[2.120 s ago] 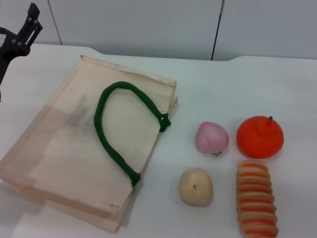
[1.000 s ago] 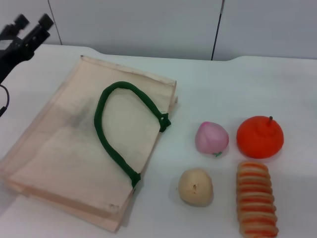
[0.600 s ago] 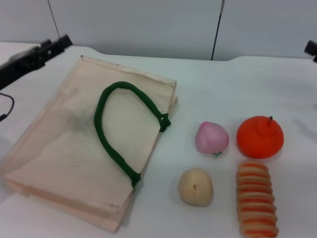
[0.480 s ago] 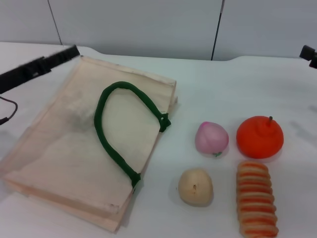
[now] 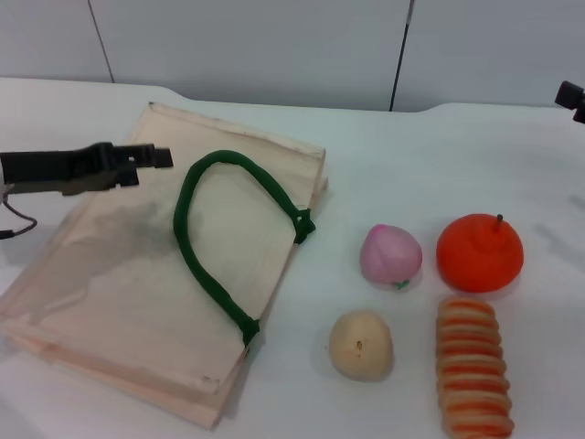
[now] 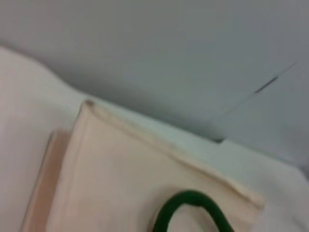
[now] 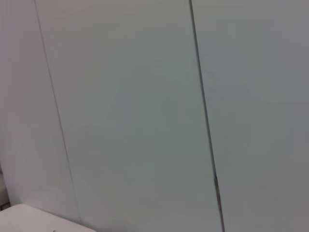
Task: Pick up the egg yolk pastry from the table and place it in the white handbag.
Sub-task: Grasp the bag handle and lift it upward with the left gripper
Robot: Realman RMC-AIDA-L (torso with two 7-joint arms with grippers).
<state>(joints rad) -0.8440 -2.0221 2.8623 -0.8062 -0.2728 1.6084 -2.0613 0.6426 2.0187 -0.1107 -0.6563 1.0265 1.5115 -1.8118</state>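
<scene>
**Reaching for the bag, pastry untouched**

The pastry sits on the tabletop, just right of the bag and in front of the peach, beside the striped roll. The left end effector hangs over the bag's far left part; it is open. The right end effector barely shows at the right edge, state unclear. Likely step: opening the bag. Next, the green handle or mouth needs lifting. No writing is readable.
</scene>
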